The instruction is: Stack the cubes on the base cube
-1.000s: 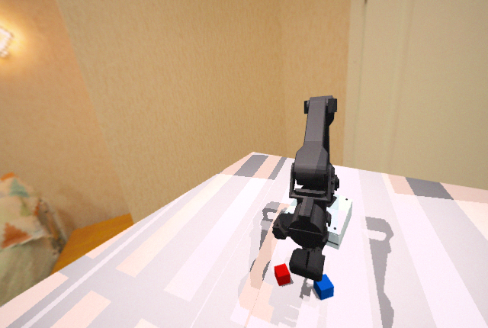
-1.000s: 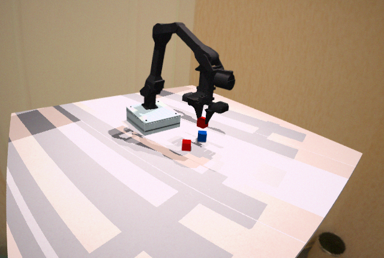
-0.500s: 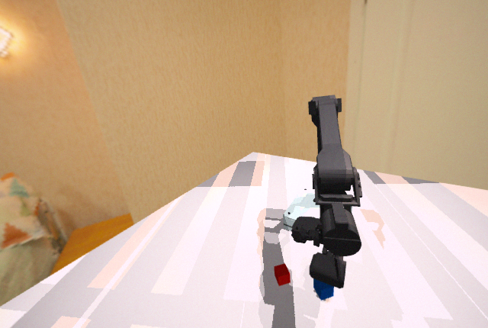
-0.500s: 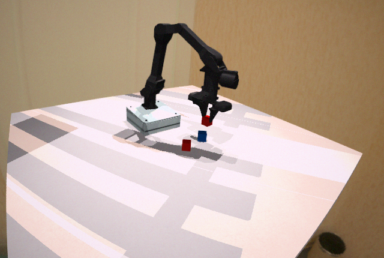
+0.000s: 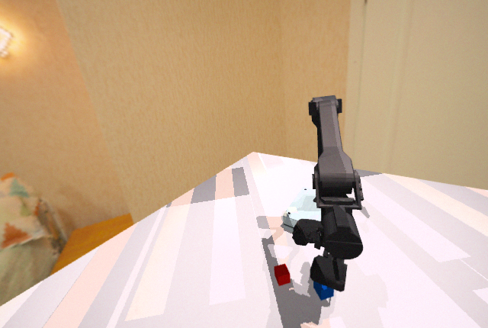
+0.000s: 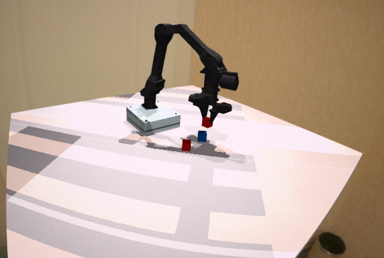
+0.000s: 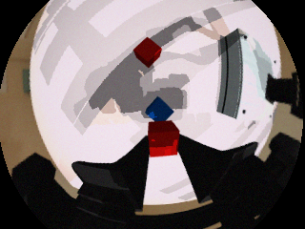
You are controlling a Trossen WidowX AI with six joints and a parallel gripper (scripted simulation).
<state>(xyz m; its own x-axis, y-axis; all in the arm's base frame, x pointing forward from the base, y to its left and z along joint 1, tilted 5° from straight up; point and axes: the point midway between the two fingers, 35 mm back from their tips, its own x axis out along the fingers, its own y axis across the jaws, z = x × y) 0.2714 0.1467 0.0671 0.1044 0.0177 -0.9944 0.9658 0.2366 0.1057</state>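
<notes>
Red cube in grip: one red cube sits clamped between the two fingertips, lifted off the table; in the wrist view it fills the gap between the dark fingers, its top face level.
Gripper: the gripper points down, fingers partly closed and pressed on opposite sides of that red cube; in the top view the gripper hides the cube it carries.
Fingers: the fingers spread out from the cube toward the wrist, one on each side.
Blue cube: the blue cube rests on the table below the fingertips, apart from the held cube; the wrist view shows it just beyond the held cube, turned corner-on; from the top camera it peeks out under the gripper.
Second red cube: the other red cube lies on the table near the blue cube but not touching it, farther from the fingertips; in the wrist view it is well beyond the blue one; in the top view it lies off to one side of the gripper.
Arm: the arm arches up from its pale mount and bends down to the gripper.
Table: the table carries grey, peach and white stripes, with the arm's shadow falling around both resting cubes.
</notes>
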